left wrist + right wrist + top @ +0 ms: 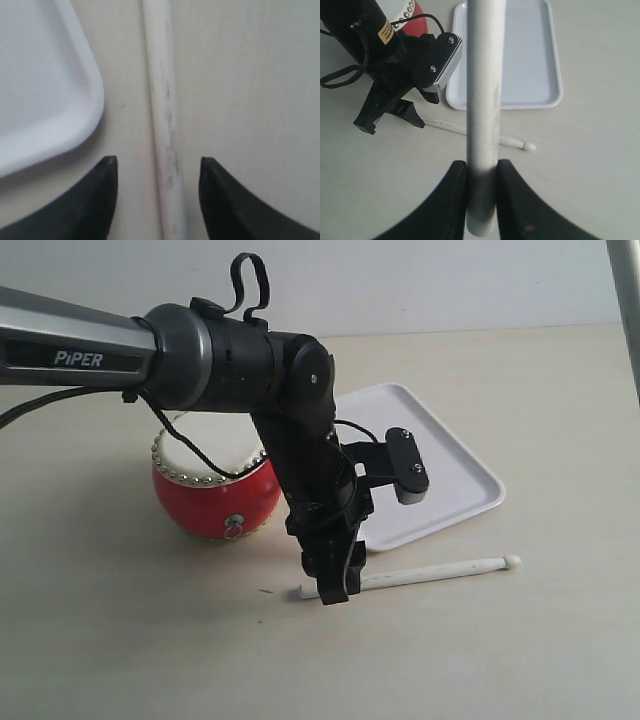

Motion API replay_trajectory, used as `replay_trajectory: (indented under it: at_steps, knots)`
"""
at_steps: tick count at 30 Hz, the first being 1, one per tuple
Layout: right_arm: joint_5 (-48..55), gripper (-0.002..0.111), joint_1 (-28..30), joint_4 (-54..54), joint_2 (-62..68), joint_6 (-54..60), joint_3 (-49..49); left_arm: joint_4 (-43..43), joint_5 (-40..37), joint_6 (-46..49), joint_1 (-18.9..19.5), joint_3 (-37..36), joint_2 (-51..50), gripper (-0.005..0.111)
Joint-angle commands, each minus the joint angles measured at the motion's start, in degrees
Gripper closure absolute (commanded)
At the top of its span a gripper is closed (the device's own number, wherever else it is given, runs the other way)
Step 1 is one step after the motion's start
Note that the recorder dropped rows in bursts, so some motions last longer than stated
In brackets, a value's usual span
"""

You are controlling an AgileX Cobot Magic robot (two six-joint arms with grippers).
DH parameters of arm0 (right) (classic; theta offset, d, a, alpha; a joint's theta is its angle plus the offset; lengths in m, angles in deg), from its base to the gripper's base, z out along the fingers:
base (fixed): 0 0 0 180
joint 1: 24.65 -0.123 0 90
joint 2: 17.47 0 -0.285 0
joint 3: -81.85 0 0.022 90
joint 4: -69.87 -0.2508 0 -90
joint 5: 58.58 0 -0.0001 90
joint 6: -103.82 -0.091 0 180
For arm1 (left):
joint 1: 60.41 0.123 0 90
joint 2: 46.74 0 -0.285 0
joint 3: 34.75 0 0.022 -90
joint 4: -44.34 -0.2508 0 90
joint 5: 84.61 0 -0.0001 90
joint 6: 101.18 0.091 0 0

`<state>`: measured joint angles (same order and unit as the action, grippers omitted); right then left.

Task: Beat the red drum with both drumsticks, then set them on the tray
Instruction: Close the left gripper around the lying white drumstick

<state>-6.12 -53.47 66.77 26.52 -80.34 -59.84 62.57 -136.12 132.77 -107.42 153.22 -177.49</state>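
Tabletop [150,660], drumstick [440,572] bead-tip rightward

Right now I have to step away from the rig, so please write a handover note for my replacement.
Left gripper: open, jaws straddling one drumstick that lies on the table beside the tray, not on it.
Right gripper: shut on the other drumstick.
Red drum: behind the left arm.
Done: neither stick is on the tray; drumming cannot be judged.
To do: place both sticks on the tray.
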Motion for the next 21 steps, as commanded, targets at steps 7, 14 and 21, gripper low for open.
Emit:
replay_trajectory:
  at_steps: [7,14,21]
  knots:
    - [-1.67,0.108,0.33,0.66,-0.35,0.54,0.25,0.65,0.83,-1.37,-0.34,0.28,-0.58,0.057]
    - [-1.80,0.108,0.33,0.66,-0.35,0.54,0.25,0.67,0.81,-2.13,-0.34,0.28,-1.40,0.057]
    - [-2.02,0.108,0.33,0.66,-0.35,0.54,0.25,0.99,0.81,-2.13,-0.34,0.28,-3.02,0.057]
